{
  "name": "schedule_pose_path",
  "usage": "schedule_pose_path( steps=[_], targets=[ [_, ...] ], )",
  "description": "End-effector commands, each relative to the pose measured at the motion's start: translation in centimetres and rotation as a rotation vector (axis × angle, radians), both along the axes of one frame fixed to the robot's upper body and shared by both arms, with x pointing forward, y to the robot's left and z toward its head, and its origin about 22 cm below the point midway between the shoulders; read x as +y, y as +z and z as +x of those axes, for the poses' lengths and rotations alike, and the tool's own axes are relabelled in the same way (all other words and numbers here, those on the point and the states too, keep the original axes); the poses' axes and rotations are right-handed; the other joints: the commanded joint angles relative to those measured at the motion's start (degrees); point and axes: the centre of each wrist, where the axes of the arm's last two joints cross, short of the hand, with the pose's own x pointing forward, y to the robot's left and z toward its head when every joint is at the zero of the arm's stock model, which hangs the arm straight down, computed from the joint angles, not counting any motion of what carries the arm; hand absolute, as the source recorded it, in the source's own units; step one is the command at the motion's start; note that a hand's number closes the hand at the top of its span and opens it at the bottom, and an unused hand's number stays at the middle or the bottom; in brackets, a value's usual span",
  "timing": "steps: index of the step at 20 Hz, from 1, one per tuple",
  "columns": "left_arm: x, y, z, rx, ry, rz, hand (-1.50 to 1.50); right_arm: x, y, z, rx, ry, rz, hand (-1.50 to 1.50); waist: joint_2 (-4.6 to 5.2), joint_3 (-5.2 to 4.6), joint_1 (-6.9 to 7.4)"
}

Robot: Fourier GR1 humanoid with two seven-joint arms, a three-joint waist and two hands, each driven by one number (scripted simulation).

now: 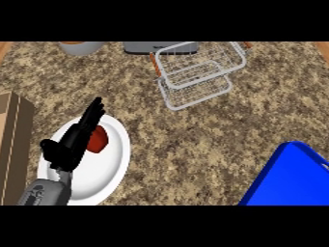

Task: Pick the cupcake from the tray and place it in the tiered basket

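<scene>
Here, the red thing (pixel 100 140) is seen lower left on a smooth round white plate (pixel 113 169), partly covered by the left hand (pixel 68 144), fingers straight and close-set; the wire tiered basket (pixel 195 77) is placed upper centre.

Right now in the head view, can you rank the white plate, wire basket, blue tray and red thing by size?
1. White plate and wire basket: about alike, unranked.
2. Blue tray: cut off at the edge, so unsure.
3. Red thing: clearly smallest, partly behind the left hand.
</scene>
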Motion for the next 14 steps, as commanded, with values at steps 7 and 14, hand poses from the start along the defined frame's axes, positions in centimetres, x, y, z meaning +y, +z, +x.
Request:
schedule_pose_path(
  steps=[7, 14],
  targets=[
    [-2.7, 0.7, 0.6, -0.025, -0.140, 0.003, 0.00, 0.3, 4.0, 7.6, -0.038, 0.816, -0.174, 1.50, 2.32, 0.86, 11.29],
    [-3.4, 1.2, 1.3, -0.019, -0.145, -0.005, 0.00, -1.3, 8.6, 12.4, -0.366, 1.221, -0.036, 1.50, 1.64, 1.09, 8.51]
  ],
)
